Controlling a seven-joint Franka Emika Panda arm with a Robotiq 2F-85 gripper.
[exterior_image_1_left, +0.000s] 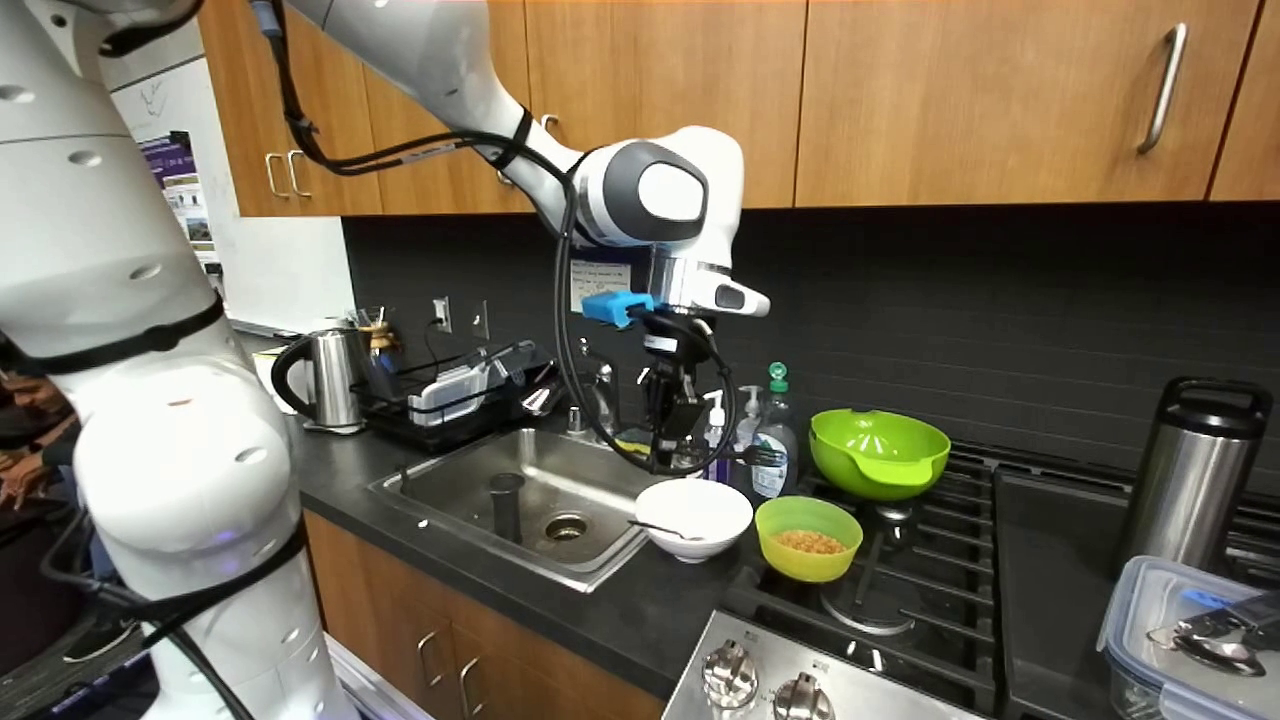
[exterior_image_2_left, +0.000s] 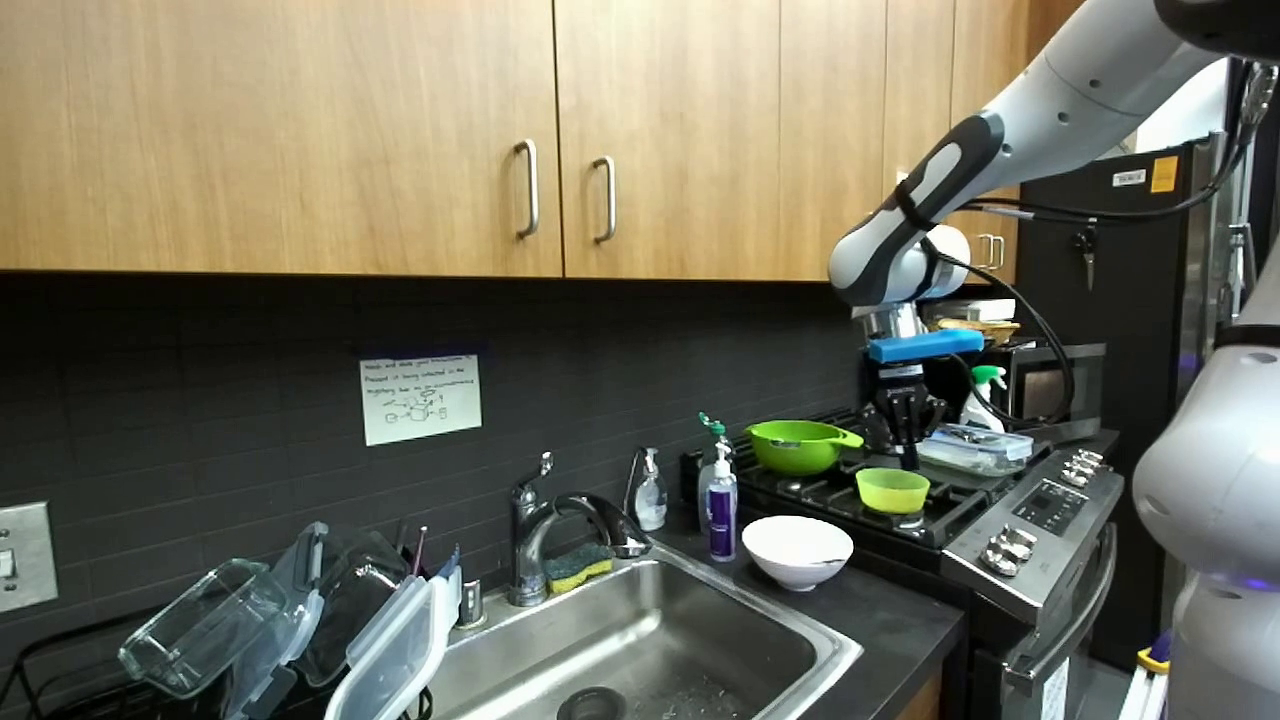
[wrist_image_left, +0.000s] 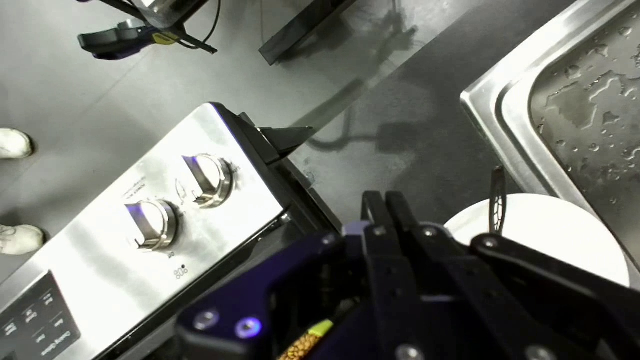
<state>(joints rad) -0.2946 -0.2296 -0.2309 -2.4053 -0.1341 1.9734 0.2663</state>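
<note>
My gripper (exterior_image_1_left: 662, 452) points down above the counter beside the stove, in front of the soap bottles. It also shows in an exterior view (exterior_image_2_left: 908, 455). In the wrist view its two black fingers (wrist_image_left: 385, 200) lie almost together, with a thin dark utensil held between them. A white bowl (exterior_image_1_left: 694, 512) stands on the counter by the sink, with a dark utensil handle (wrist_image_left: 497, 200) leaning over its rim. A small yellow-green bowl (exterior_image_1_left: 808, 565) with brown grains sits at the stove's near corner; in the wrist view the fingers mostly hide it. A larger green bowl (exterior_image_1_left: 880, 455) stands behind it.
The sink (exterior_image_1_left: 560, 480) and faucet (exterior_image_2_left: 540, 540) lie beside the white bowl. Soap bottles (exterior_image_1_left: 772, 445) stand at the back wall. A dish rack (exterior_image_1_left: 450, 395) and kettle (exterior_image_1_left: 338, 375) stand beyond the sink. A steel flask (exterior_image_1_left: 1195, 480) and lidded container (exterior_image_1_left: 1190, 640) are on the stove side. Cabinets (exterior_image_1_left: 660, 80) hang above.
</note>
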